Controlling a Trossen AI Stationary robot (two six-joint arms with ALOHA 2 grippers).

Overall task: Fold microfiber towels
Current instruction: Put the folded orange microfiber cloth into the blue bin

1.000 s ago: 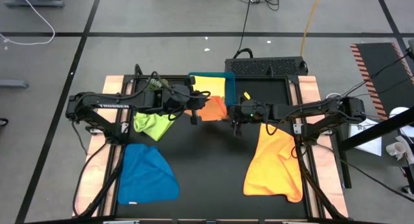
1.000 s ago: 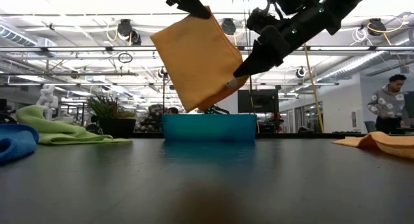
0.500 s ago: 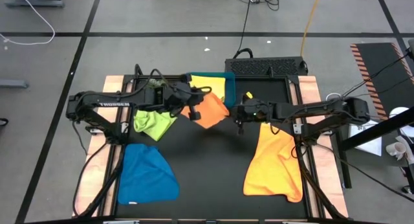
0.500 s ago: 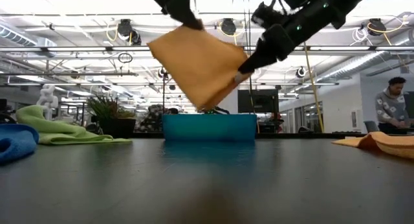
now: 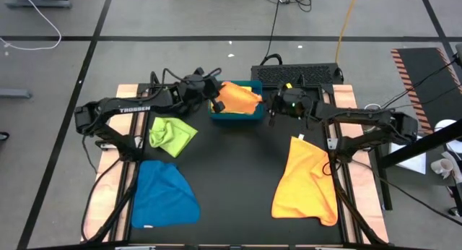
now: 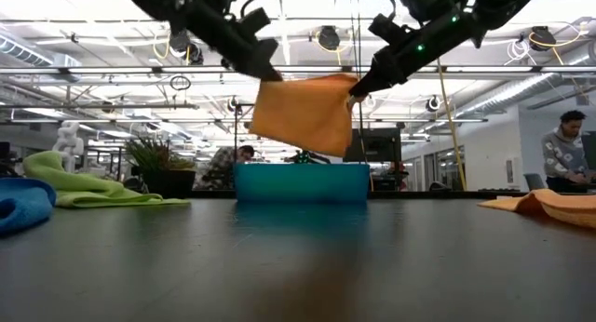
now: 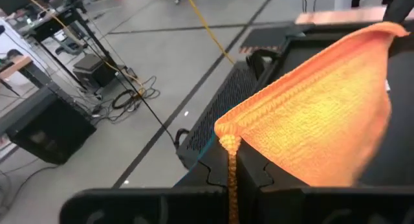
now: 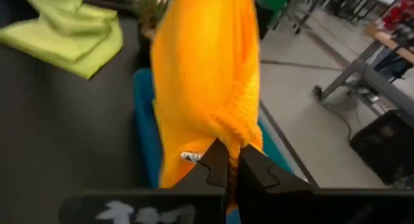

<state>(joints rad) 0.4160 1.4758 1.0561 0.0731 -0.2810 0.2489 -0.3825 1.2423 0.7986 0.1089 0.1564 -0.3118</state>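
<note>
Folded orange towel hangs over teal tray at tabletop's far edge, clenched by left gripper and right gripper. Stowing step; next, lower and release together.

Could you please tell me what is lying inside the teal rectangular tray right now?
In the teal rectangular tray a strip of yellow microfiber towel shows. The folded orange microfiber towel, held above it by both end effectors, covers the rest, so anything else inside is hidden.

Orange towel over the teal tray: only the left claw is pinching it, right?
No. Both claws hold the orange towel: the left claw and the right claw each pinch a top corner, as the low view shows. It hangs above the teal tray.
</note>
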